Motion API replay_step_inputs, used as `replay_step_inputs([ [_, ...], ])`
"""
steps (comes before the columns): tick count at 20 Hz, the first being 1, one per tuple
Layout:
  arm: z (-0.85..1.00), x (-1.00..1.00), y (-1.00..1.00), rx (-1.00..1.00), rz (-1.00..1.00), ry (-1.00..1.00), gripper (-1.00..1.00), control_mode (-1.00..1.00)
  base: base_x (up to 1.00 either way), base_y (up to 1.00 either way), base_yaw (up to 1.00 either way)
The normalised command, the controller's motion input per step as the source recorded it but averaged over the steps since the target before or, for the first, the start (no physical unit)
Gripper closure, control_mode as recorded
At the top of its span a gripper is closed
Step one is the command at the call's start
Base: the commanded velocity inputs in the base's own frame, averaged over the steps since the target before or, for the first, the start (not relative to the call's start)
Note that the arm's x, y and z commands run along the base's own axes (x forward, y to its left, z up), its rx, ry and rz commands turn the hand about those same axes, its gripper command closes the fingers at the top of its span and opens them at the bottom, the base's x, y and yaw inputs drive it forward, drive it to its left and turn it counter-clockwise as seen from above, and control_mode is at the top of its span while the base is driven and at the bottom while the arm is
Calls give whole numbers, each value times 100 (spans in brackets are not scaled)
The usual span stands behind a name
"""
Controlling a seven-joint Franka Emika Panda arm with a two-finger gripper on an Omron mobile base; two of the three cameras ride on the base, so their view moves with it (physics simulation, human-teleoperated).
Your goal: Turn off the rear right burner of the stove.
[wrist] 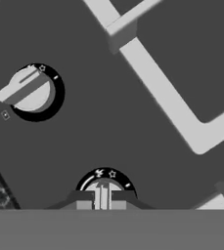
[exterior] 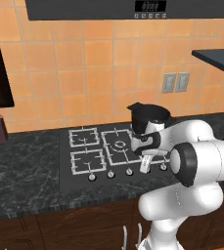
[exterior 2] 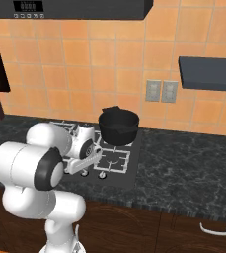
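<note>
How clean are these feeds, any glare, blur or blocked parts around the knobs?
Hand view: sharp, flat light, no glare; tool closed over a knob, second knob clear. Left base view: soft, the arm covers the stove's right side. Right base view: arm hides the left burners; pot visible.

Base views flank the stove (exterior: 84,161) from the front; hand view hovers close above.
</note>
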Motion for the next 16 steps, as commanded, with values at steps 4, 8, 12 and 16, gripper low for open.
replay_step_inputs([
  [4,-29,-23,1,-4,-26,0,100,-100,0,0,0],
  [8,-29,-24,3,-4,-27,0,100,-100,0,0,0],
  [12,-28,-24,3,-2,-27,0,100,-100,0,0,0],
  [16,-28,-25,2,-2,-27,0,100,-100,0,0,0],
])
